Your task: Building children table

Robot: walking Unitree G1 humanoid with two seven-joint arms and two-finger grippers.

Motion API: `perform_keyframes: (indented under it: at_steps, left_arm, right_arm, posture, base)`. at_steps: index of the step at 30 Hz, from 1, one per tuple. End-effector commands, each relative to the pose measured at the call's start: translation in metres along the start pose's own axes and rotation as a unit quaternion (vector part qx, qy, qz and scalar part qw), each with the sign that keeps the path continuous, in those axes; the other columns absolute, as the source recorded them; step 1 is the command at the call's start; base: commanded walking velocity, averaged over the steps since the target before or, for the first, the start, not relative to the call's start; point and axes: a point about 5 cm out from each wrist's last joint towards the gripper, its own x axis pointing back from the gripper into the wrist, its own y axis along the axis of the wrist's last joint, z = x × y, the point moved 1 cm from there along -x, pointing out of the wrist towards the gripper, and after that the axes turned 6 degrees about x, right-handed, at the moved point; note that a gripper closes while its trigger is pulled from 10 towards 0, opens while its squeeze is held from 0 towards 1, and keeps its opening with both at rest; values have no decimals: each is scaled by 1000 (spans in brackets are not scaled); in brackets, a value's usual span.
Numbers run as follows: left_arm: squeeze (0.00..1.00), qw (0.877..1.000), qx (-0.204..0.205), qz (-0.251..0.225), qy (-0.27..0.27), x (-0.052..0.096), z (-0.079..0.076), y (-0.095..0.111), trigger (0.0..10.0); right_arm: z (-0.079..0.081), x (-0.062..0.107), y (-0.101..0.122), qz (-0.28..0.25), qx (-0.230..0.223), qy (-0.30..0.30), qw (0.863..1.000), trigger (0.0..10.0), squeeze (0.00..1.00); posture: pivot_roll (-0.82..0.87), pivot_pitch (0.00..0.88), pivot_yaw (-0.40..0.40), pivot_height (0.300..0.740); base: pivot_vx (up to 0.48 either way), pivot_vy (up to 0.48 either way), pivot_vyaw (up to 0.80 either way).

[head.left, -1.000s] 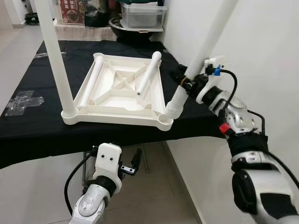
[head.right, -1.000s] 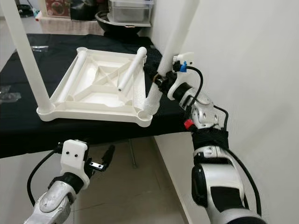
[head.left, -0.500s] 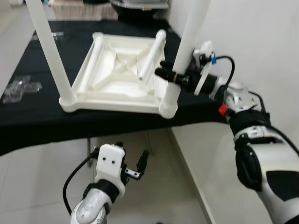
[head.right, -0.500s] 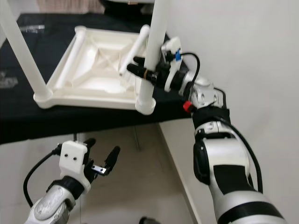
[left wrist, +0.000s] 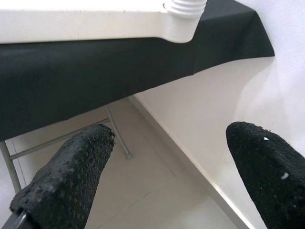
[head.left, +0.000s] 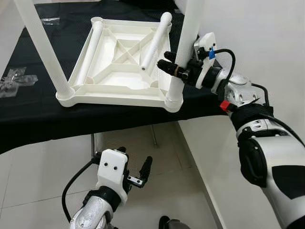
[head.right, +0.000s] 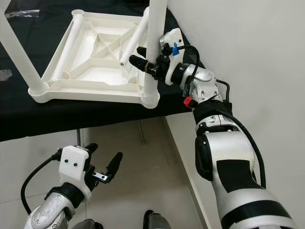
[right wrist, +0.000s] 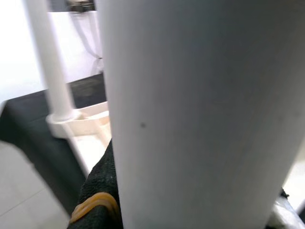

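An upturned white tabletop (head.left: 119,71) lies on the black-covered table (head.left: 33,114). The right gripper (head.left: 172,69) has its jaws closed around a white leg (head.left: 183,47) standing upright in the near right corner. Another leg (head.left: 40,50) stands at the near left corner. The left gripper (head.left: 136,172) hangs over the floor (head.left: 43,171), jaws apart.

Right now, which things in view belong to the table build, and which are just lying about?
Job:
upturned tabletop
leg held by right gripper at near-right corner
standing leg
two loose legs

Lying about:
clear plastic wrap
black cloth
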Motion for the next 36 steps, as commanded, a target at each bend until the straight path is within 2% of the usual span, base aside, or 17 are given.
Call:
perform_keyframes:
  at_steps: [1,7,21,24,27,28,30,32,36]
  left_arm:
    - [0,1000,-2,9,2,3,-1,-2,10000]
    - [0,1000,-4,11,7,3,0,-2,10000]
    - [0,1000,-7,7,11,-1,1,-1,10000]
    - [0,1000,-8,7,13,-2,1,-1,10000]
    - [0,1000,-10,8,13,-3,1,-2,10000]
    - [0,1000,-10,8,13,-3,1,-2,10000]
    - [0,1000,-10,6,13,-4,1,-2,10000]
    - [0,1000,-10,4,13,-5,1,-2,10000]
    - [0,1000,-12,-1,14,-7,3,0,10000]
  right_arm:
    - [0,-1,-3,8,2,-7,1000,10000,0]
    - [0,-1,-6,20,9,-19,1000,10000,0]
    - [16,-12,-26,41,-12,-32,999,10000,0]
    - [20,-14,-37,64,-20,-49,997,10000,0]
    - [17,-12,-45,86,-17,-109,990,10000,0]
    - [17,-12,-45,86,-17,-109,990,10000,0]
    - [8,-7,-50,94,-39,-184,978,10000,0]
    - [3,-3,-54,96,-57,-233,966,10000,0]
    - [2,1,-59,97,-59,-272,955,10000,0]
  posture:
    - [161,241,-73,740]
    - [159,234,-73,740]
    - [156,225,-81,740]
    - [148,216,-78,740]
    - [141,206,-79,740]
    - [141,206,-79,740]
    - [142,198,-83,740]
    - [146,190,-84,740]
    - [148,181,-81,740]
  base:
    - [0,0,0]
    - [0,0,0]
    - [0,0,0]
    - [0,0,0]
    - [0,0,0]
    - [0,0,0]
    - [0,0,0]
    - [0,0,0]
    - [0,0,0]
